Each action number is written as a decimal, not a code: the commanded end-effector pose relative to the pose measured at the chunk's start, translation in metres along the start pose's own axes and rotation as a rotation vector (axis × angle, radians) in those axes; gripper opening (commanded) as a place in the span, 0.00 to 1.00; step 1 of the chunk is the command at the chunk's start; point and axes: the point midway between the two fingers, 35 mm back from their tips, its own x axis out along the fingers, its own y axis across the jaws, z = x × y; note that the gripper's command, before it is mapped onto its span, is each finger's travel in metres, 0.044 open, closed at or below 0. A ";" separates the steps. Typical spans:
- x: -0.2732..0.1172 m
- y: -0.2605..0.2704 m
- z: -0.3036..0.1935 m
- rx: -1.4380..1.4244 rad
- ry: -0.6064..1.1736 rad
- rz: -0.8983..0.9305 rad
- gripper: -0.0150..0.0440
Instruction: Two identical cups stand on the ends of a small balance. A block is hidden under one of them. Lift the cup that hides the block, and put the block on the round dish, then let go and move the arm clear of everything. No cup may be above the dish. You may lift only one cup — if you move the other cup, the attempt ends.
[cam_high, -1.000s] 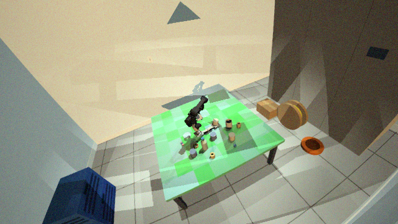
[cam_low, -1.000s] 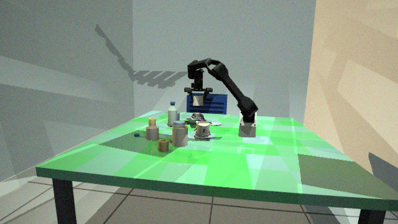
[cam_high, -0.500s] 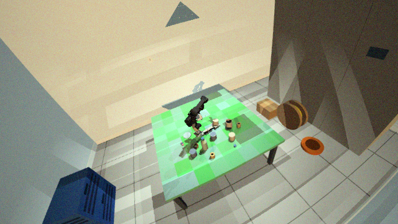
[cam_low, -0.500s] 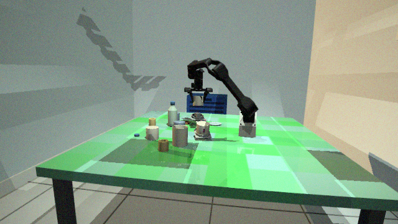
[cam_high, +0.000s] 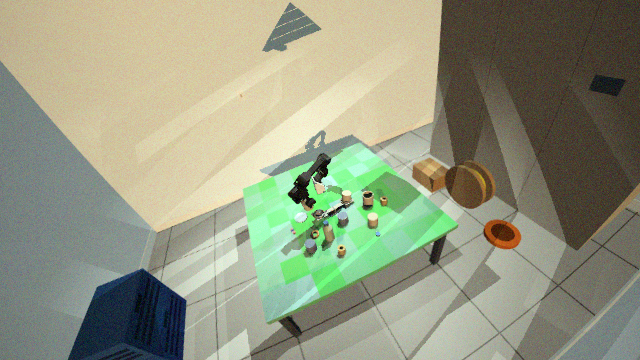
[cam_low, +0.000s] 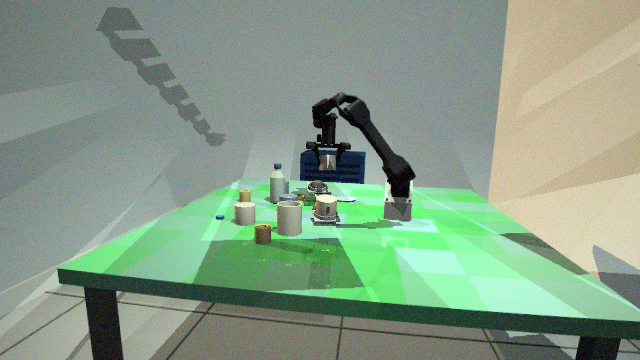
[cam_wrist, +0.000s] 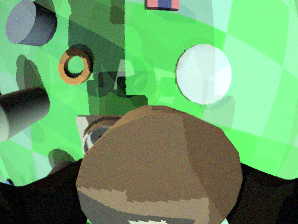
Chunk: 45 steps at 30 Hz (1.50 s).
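Observation:
My gripper (cam_high: 308, 204) (cam_low: 328, 156) (cam_wrist: 155, 158) is shut on a tan cup (cam_high: 307, 205) (cam_low: 328, 163) (cam_wrist: 160, 155), held high near the balance's uncovered end. The balance (cam_high: 330, 210) has the other cup (cam_high: 346, 195) (cam_low: 326, 206) standing upright on its opposite end. A dark rounded thing (cam_high: 318, 213) (cam_low: 317, 187) sits at the uncovered end; the held cup partly hides this end in the wrist view. I cannot tell whether it is the block. The white round dish (cam_high: 300, 217) (cam_low: 346, 199) (cam_wrist: 204, 74) lies beside that end, with nothing visible on it.
A bottle (cam_high: 328, 233) (cam_low: 277, 186), an orange ring-shaped thing (cam_high: 319, 234) (cam_wrist: 63, 67) and grey-blue cylinders (cam_high: 310, 246) (cam_high: 342, 219) stand near the balance. A taller cup (cam_high: 368, 200) (cam_low: 289, 220) and a pale cylinder (cam_high: 372, 221) (cam_low: 245, 214) stand beyond the covered end. A pink-and-blue thing (cam_wrist: 162, 4) lies past the dish.

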 end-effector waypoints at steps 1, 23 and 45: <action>0.005 -0.022 0.014 0.005 -0.003 -0.002 0.25; 0.048 -0.144 0.063 0.005 -0.020 -0.009 0.25; 0.106 -0.203 0.068 0.000 -0.012 -0.010 0.25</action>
